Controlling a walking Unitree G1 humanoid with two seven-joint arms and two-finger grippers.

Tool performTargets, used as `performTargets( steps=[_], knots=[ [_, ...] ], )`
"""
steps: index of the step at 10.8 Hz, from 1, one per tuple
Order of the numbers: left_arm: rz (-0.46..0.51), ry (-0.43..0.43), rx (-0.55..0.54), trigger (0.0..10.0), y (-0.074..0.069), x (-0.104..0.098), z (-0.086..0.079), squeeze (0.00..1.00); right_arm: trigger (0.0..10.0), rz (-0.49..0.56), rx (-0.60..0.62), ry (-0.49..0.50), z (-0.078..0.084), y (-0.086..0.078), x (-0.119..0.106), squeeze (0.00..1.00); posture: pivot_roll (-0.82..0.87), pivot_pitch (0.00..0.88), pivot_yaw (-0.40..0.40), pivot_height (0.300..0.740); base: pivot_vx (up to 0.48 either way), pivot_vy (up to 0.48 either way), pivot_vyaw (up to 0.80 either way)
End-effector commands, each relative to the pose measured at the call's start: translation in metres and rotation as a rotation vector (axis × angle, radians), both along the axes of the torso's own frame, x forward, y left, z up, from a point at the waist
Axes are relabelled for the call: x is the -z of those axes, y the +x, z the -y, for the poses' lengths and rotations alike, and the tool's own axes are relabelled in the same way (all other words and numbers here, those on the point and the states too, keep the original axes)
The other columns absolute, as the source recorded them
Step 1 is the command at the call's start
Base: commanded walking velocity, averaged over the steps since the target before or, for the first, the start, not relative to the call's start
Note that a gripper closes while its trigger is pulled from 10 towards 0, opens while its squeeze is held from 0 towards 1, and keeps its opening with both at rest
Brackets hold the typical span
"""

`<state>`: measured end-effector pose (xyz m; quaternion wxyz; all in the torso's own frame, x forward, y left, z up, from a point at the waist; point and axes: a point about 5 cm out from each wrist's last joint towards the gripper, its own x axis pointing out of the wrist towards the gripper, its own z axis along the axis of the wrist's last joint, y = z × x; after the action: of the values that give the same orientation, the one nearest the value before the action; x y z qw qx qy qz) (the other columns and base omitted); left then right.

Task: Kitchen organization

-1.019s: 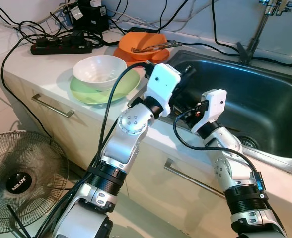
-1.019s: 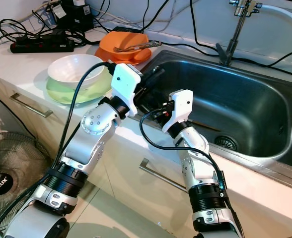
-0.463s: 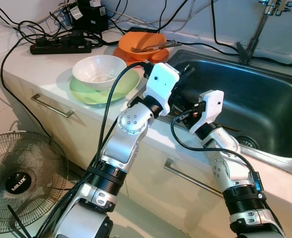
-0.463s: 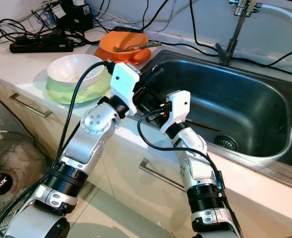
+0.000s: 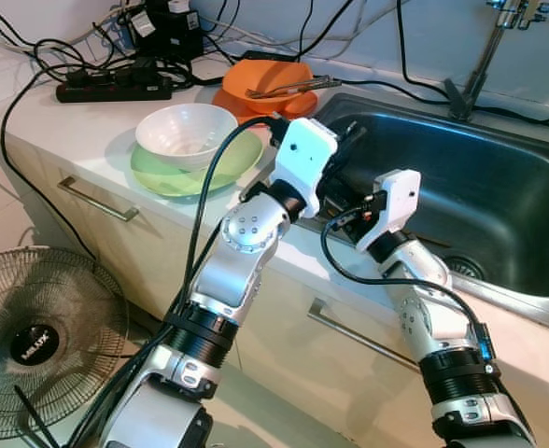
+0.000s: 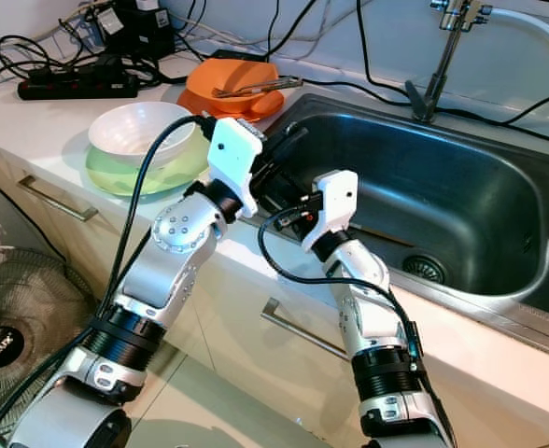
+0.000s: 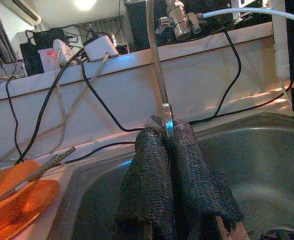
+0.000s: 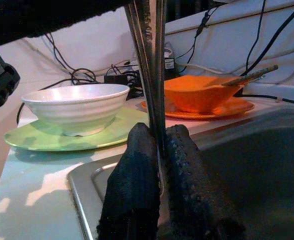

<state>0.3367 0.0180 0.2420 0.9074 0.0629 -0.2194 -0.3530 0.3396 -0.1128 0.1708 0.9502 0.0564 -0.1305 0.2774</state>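
Observation:
Both arms meet over the left rim of the steel sink [image 5: 499,177]. My left gripper [image 7: 167,134] is shut on a thin metal utensil [image 7: 159,75] that stands up between its pads. My right gripper [image 8: 157,136] is shut on slim metal utensil handles [image 8: 149,45] that rise toward the left gripper's black body. I cannot tell whether both hold the same piece. On the counter a white bowl [image 5: 186,133] rests on a green plate [image 5: 158,175]. Behind it an orange bowl [image 5: 265,79] on an orange plate holds more metal utensils [image 5: 288,90].
A faucet [image 5: 485,51] stands at the sink's back edge, with cables trailing along the wall. A black power strip [image 5: 116,90] and plugs sit at the counter's back left. Drawer handles [image 5: 97,199] line the cabinet front. A floor fan [image 5: 36,341] stands at lower left.
My right gripper has shifted slightly left, closer to the left gripper, over the first half second. Since then nothing has moved.

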Motion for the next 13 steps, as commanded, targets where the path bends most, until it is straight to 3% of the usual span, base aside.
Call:
performTargets(
  steps=[1, 5, 6, 7, 11, 12, 13],
  knots=[
    [0.02, -0.013, -0.011, 10.0, 0.002, -0.008, -0.001, 1.0, 0.0, -0.001, -0.004, 0.005, 0.0, 0.001, 0.0, 0.0, 0.12, 0.059, 0.012, 0.74, 0.0, 0.0, 0.0],
    [0.028, -0.033, -0.044, 10.0, 0.003, -0.011, -0.007, 1.0, 0.0, -0.002, 0.007, 0.008, 0.0, 0.003, 0.0, 0.0, 0.13, 0.059, 0.007, 0.74, 0.0, 0.0, 0.0],
    [0.035, -0.042, -0.049, 10.0, 0.001, -0.012, -0.009, 0.36, 0.0, -0.003, 0.016, 0.008, 0.0, 0.004, 0.0, 0.0, 0.13, 0.059, 0.006, 0.74, 0.0, 0.0, 0.0],
    [0.038, -0.067, -0.063, 10.0, -0.001, -0.012, -0.016, 0.0, 0.0, -0.006, 0.041, 0.006, 0.003, 0.008, -0.001, 0.0, 0.14, 0.059, 0.004, 0.74, 0.0, 0.0, 0.0],
    [-0.046, -0.139, -0.095, 10.0, -0.012, 0.007, -0.039, 0.0, 0.0, -0.036, 0.136, -0.005, 0.011, 0.027, -0.003, 0.0, 0.16, 0.06, -0.012, 0.74, 0.0, 0.0, 0.0],
    [-0.064, -0.137, -0.117, 10.0, -0.014, 0.012, -0.046, 0.0, 6.6, -0.041, 0.182, -0.014, 0.014, 0.033, -0.005, 0.0, 0.16, 0.06, -0.016, 0.74, 0.0, 0.0, 0.0],
    [-0.097, -0.12, -0.143, 10.0, -0.016, 0.023, -0.052, 0.0, 10.0, -0.044, 0.241, -0.027, 0.021, 0.04, -0.008, 0.0, 0.17, 0.059, -0.018, 0.74, 0.0, 0.0, 0.0]
  ],
)
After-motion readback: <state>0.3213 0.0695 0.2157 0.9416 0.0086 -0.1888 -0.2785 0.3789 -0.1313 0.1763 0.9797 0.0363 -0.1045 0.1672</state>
